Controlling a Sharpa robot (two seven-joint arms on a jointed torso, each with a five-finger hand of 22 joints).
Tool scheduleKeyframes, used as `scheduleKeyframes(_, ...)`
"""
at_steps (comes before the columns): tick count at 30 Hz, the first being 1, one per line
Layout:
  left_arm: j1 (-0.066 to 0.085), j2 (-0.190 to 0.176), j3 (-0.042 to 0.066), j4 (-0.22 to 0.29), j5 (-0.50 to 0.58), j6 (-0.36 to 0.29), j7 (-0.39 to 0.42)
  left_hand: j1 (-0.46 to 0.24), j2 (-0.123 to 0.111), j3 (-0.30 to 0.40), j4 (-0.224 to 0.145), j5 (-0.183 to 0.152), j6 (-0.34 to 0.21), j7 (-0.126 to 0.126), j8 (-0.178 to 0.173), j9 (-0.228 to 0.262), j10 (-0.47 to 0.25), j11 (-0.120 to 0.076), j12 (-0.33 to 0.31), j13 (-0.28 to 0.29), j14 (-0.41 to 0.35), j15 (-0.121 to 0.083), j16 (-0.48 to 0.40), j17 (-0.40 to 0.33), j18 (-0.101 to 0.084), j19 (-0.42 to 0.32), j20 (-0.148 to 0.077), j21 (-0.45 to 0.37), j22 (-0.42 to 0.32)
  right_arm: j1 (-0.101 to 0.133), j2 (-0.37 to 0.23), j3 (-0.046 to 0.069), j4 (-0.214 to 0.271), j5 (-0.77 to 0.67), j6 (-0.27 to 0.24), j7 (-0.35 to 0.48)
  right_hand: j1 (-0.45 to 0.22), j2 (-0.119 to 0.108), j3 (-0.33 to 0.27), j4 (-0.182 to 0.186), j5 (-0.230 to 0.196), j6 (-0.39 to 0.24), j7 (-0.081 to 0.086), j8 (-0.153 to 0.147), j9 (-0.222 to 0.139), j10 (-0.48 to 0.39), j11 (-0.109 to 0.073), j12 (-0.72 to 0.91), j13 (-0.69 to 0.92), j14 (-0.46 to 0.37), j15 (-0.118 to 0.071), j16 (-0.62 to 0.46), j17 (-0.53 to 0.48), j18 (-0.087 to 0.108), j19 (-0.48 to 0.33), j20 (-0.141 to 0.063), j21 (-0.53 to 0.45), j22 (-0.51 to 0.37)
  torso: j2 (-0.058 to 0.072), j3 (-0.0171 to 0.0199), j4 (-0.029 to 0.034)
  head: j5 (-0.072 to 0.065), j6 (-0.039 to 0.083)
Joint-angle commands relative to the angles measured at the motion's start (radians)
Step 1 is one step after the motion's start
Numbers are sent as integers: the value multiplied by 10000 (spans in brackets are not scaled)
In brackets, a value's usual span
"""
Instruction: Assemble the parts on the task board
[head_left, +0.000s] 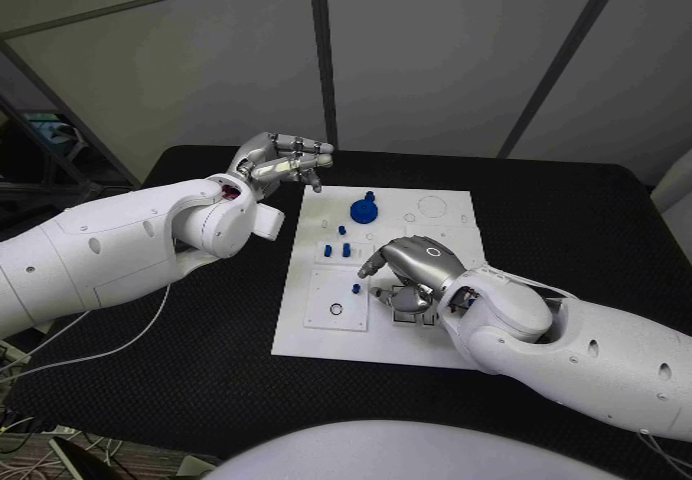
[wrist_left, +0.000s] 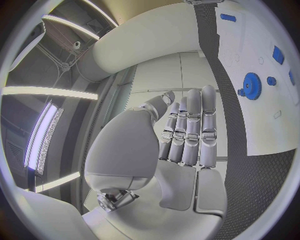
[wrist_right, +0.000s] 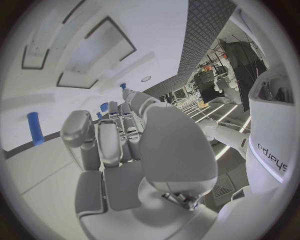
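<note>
The left hand (head_left: 283, 158) is raised over the black desk (head_left: 173, 360) just off the far left corner of the white task board (head_left: 325, 340), its fingers (wrist_left: 190, 127) curled together and holding nothing. I judge it is parked there to keep out of the way while the other arm works. In its wrist view a blue gear (wrist_left: 251, 85) lies flat on the board, well apart from those fingertips, with smaller blue pieces beside it.

Moving rightward, the gear (head_left: 365, 210) sits in the board's far half, a few small blue pegs (head_left: 342, 250) stand nearer the middle, and a white square plate with a round hole (head_left: 336, 297) occupies the near left part.

The right hand (head_left: 420, 265) hovers well above the board's centre, palm down, likely so it can reach the pegs. Its fingers (wrist_right: 94, 137) lie bunched, tips pointing toward the pegs; I cannot tell whether they hold anything. A blue peg (wrist_right: 35, 128) lies on the board beside them, apart.
</note>
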Motion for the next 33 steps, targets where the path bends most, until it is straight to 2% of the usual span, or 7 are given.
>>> scheduleKeyframes(1,16,-11,4,6,21,155,8,19,19,76,3,-9,15,79,-49,-11,-57,-7,-64,-7,-82,-18,-53,-13,-108,-64,-17,-12,14,39,-258,205,197,-143,-311,-109,-104,-12,-84,-3,-26,-34,-22,5,11,-8,-37,80,20,235,43,-66,-28,130,-47,-6,-18,11,2,-4,-1,-61,62)
scheduleKeyframes(4,15,-27,2,17,21,172,0,19,19,76,3,-9,15,79,-49,-11,-57,-7,-64,-7,-82,-18,-53,-13,-108,-64,-17,-12,14,53,-525,562,269,-96,-36,-259,-130,-21,-113,15,-23,-28,-20,11,17,14,-46,131,25,228,36,-79,-54,130,-39,-9,-20,10,8,-9,-9,-136,128)
scheduleKeyframes(8,15,-32,-1,30,21,194,2,21,16,80,-3,-10,14,79,-49,-11,-60,-6,-64,-7,-85,-16,-57,-17,-108,-69,-16,-11,18,168,-803,903,180,-63,388,-431,-207,-65,-202,64,-43,-21,-41,17,23,-10,-52,187,21,221,32,-95,-89,127,-22,-12,-21,15,5,-12,-15,-273,218)
scheduleKeyframes(12,14,-21,-5,31,21,210,3,21,16,80,-3,-10,14,79,-49,-11,-60,-6,-64,-7,-85,-16,-57,-17,-108,-69,-16,-11,18,352,-985,1064,-51,-70,753,-525,-270,-161,-372,100,-17,-43,-119,11,24,-102,-53,244,12,207,33,-134,-163,130,-20,-15,-50,-13,3,-23,-1,-355,278)
scheduleKeyframes(18,14,12,-14,13,20,212,4,19,15,80,-3,-11,16,80,-48,-10,-60,-6,-63,-7,-86,-15,-58,-18,-109,-71,-15,-11,19,497,-1049,1156,-519,-119,1345,-647,-281,-181,-527,134,-40,-27,-199,22,30,-181,-50,298,6,184,32,-190,-262,125,2,-13,-57,-9,13,-29,17,-449,315)
scheduleKeyframes(26,15,18,-16,28,20,170,-3,17,14,80,-3,-12,18,80,-47,-9,-61,-5,-62,-6,-87,-14,-59,-20,-109,-74,-14,-10,21,524,-868,1167,-840,-79,2023,-667,-266,-157,-588,151,-58,1,-210,30,35,-235,-44,314,1,176,35,-216,-305,130,-6,-11,-84,-43,12,-13,7,-418,278)
scheduleKeyframes(33,15,8,-16,38,20,72,104,31,28,98,-12,-9,29,76,-41,-7,-53,-10,-55,-3,-84,-17,-61,-25,-107,-77,-15,-5,30,526,-729,1163,-1017,35,2687,-672,-241,-75,-679,196,-64,125,-183,66,53,-150,-71,436,16,168,21,-245,-358,139,-14,-17,-128,-93,11,-18,16,-402,236)
